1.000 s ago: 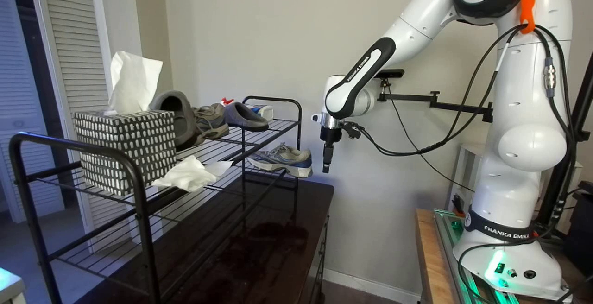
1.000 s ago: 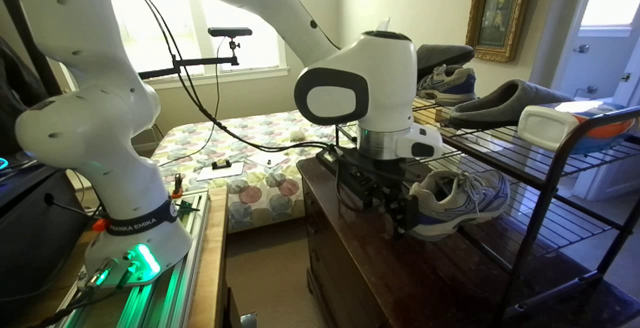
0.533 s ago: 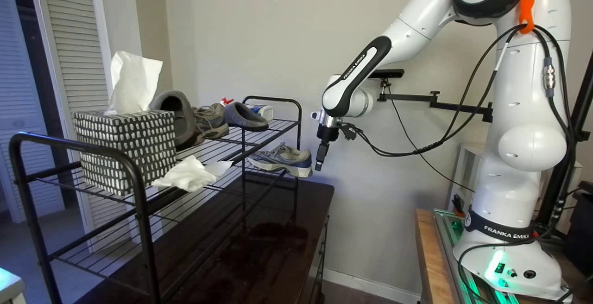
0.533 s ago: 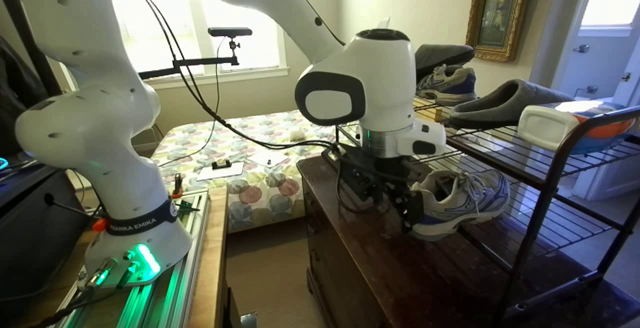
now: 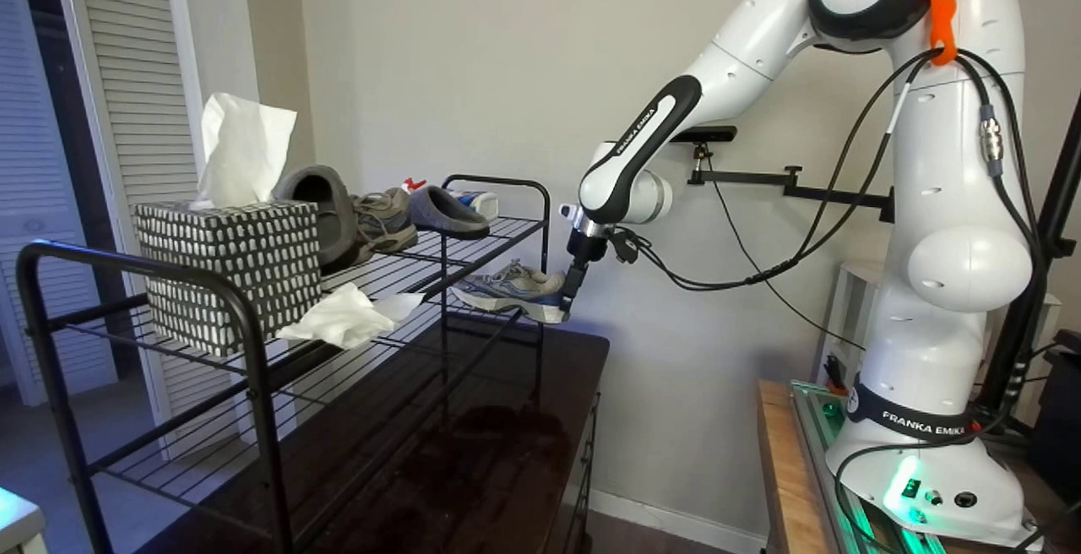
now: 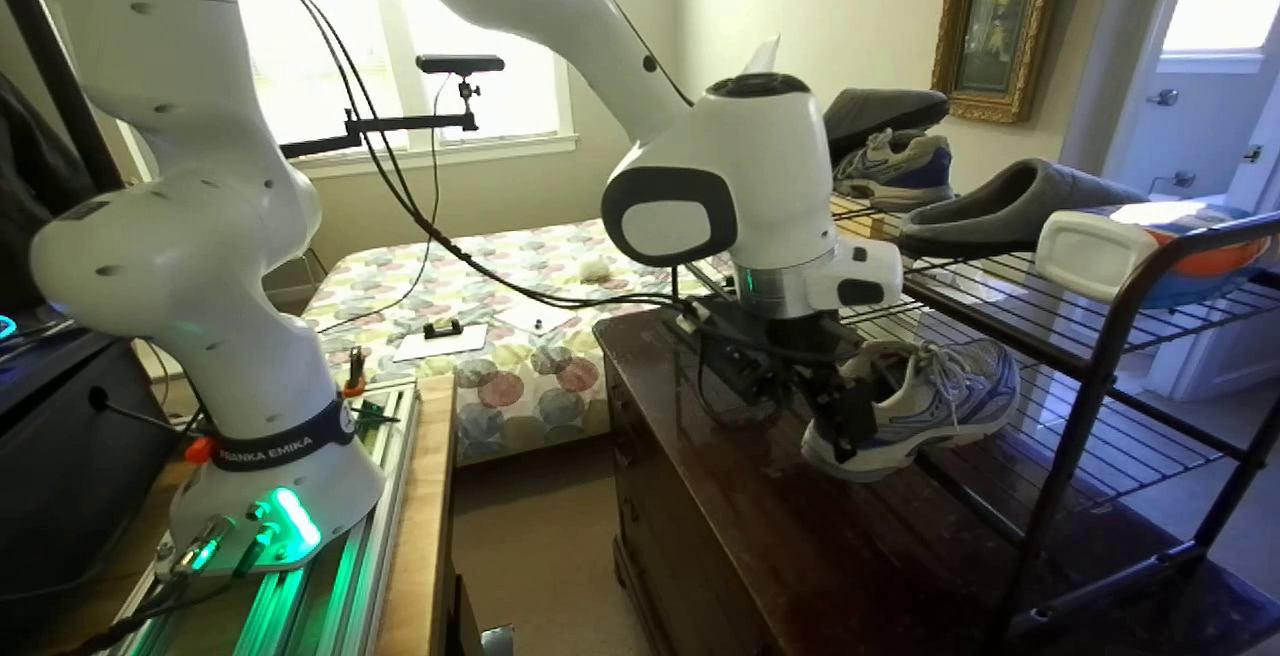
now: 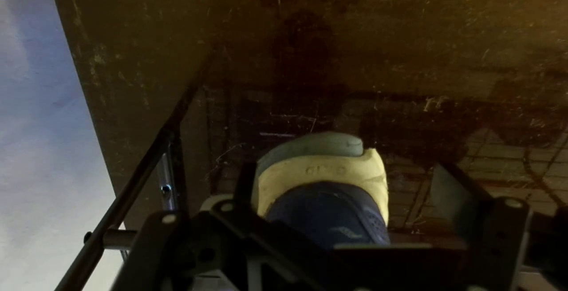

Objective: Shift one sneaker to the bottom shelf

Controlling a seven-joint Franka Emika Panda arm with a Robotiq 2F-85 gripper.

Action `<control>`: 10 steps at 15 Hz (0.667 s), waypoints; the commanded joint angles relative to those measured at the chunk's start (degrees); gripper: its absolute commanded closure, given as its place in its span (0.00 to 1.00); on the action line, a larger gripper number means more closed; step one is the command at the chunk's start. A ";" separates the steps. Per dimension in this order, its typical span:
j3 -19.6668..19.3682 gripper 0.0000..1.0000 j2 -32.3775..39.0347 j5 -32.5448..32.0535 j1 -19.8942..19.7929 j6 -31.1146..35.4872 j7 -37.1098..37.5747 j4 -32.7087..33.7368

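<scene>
A grey, white and blue sneaker [image 5: 507, 285] [image 6: 955, 401] rests on the lower wire shelf [image 6: 1130, 446] of a black rack. Its heel sticks out past the shelf edge toward the arm. My gripper [image 5: 566, 307] [image 6: 850, 431] is tilted at the heel. In the wrist view my gripper [image 7: 346, 173] is open with the sneaker's cream heel [image 7: 321, 169] between its fingers. The left finger [image 7: 245, 184] is close against the heel; a gap separates the right finger [image 7: 452, 189] from it. A matching sneaker [image 5: 384, 220] [image 6: 895, 171] sits on the upper shelf.
Grey slippers [image 5: 448, 212] [image 6: 1030, 206], a patterned tissue box [image 5: 228, 275], a loose tissue [image 5: 350, 317] and a wipes pack [image 6: 1150, 251] are on the upper shelf. The rack stands on a dark dresser [image 5: 473, 469]. A rack post [image 7: 133, 180] is left of the gripper.
My gripper has moved toward the rack and tilted. Its fingers went from beside the sneaker's heel to either side of it. The sneaker has not visibly moved.
</scene>
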 commanded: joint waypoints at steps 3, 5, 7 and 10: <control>2.07 0.00 3.04 2.80 -1.07 5.50 -1.54 2.14; 2.05 0.01 3.58 2.84 -1.09 6.83 -1.26 2.39; 2.13 0.25 4.07 2.97 -1.17 7.75 -1.22 2.71; 2.25 0.45 4.20 3.04 -1.29 8.30 -1.30 2.67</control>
